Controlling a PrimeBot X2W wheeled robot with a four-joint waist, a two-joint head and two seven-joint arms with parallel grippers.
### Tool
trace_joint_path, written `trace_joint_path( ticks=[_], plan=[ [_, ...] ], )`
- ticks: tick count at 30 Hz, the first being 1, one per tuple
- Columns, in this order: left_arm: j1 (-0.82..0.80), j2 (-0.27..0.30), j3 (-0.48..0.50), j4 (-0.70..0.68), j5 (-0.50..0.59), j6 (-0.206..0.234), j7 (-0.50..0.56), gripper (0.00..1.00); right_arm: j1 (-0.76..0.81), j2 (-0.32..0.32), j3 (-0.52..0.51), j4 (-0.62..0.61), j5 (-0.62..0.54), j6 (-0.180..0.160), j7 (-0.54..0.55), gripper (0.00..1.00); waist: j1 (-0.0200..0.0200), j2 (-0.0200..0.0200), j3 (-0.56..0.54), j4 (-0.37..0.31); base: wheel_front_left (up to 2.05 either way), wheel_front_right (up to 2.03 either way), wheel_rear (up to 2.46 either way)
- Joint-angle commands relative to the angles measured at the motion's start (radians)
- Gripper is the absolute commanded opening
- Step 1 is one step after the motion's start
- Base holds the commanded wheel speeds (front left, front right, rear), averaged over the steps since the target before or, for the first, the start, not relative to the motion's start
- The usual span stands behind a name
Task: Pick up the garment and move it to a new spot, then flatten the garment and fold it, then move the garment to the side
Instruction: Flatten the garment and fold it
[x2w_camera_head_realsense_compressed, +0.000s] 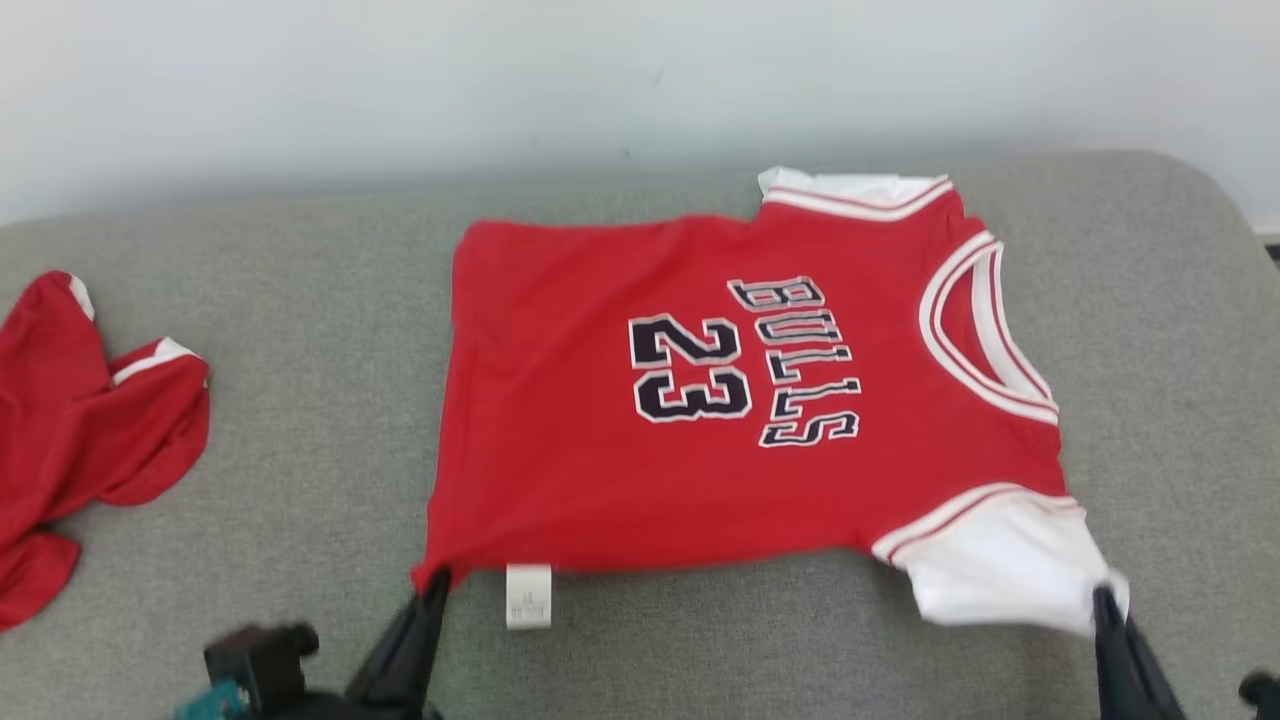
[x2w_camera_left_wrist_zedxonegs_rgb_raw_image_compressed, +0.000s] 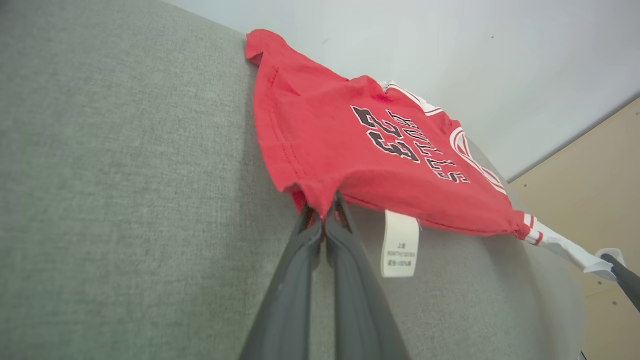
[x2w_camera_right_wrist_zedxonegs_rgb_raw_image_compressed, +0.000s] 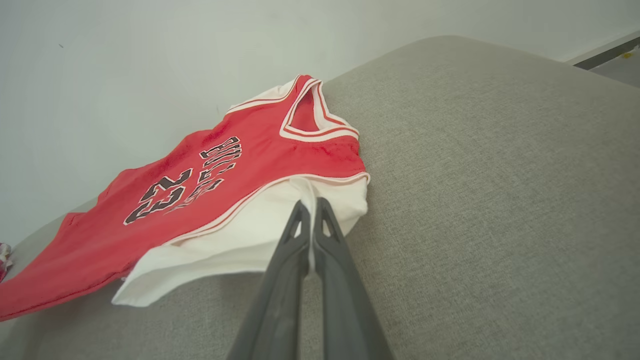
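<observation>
A: How is the left pincer (x2w_camera_left_wrist_zedxonegs_rgb_raw_image_compressed: 322, 205) set?
B: It is closed tight on the red hem corner (x2w_camera_left_wrist_zedxonegs_rgb_raw_image_compressed: 300, 190) of the garment (x2w_camera_head_realsense_compressed: 600, 450), and cloth is bunched between its tips. A white care label (x2w_camera_left_wrist_zedxonegs_rgb_raw_image_compressed: 400, 245) hangs just beside it, toward the other arm.
A: And the right pincer (x2w_camera_right_wrist_zedxonegs_rgb_raw_image_compressed: 311, 207)?
B: It is clamped likewise, on the edge of the white sleeve (x2w_camera_right_wrist_zedxonegs_rgb_raw_image_compressed: 240, 240). A thin fold is caught between its tips.
A: Where is the garment found from there?
B: It is spread ahead of both pincers, print side up, on the grey cushion (x2w_camera_head_realsense_compressed: 300, 400). The near edge is drawn between the two grips and appears slightly raised, while the rest is laid flat. The collar (x2w_camera_head_realsense_compressed: 985, 330) lies beyond the right pincer.
A: What is seen further out?
B: A second red garment (x2w_camera_head_realsense_compressed: 80, 430) is crumpled well apart, outward of the left pincer.
A: How is the cloth expected to handle?
B: It is judged light, soft and limp, so no shape would be kept once it is lifted, and sagging between the grips is to be expected. Corners and hems are best taken, though thin edges may slip. Even tension would be needed from both sides so that wrinkles are not dragged in.
</observation>
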Motion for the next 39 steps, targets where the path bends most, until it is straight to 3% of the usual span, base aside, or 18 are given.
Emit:
trace_joint_path(
  ticks=[1, 16, 24, 29, 39],
  plan=[
    [0.027, -0.007, 0.010, 0.005, 0.011, -0.008, -0.003, 0.00, 0.022, -0.001, 0.004, 0.002, -0.014, 0.001, 0.002, 0.00, 0.0002, 0.0003, -0.030, 0.005, 0.00, 0.00, 0.00],
    [0.295, -0.130, 0.206, 0.063, 0.285, -0.085, -0.003, 0.00, 0.217, -0.004, 0.055, 0.041, -0.002, 0.001, -0.016, 0.00, 0.0002, 0.0003, -0.072, 0.010, 0.00, 0.00, 0.00],
    [0.250, -0.157, 0.253, 0.031, 0.390, -0.104, -0.003, 0.00, 0.145, -0.044, 0.042, -0.019, 0.032, 0.001, -0.053, 0.00, 0.0002, 0.0003, -0.054, 0.014, 0.00, 0.00, 0.00],
    [0.184, -0.150, 0.250, 0.021, 0.459, -0.109, -0.003, 0.00, 0.041, -0.105, 0.042, -0.066, 0.032, 0.001, -0.035, 0.00, 0.0002, 0.0003, -0.040, 0.008, 0.00, 0.00, 0.00],
    [-0.017, -0.108, 0.129, 0.130, 0.450, -0.108, -0.003, 0.00, -0.216, -0.142, 0.049, 0.093, -0.025, 0.001, 0.040, 0.00, 0.0002, 0.0003, -0.005, 0.017, 0.00, 0.00, 0.00]
  ],
)
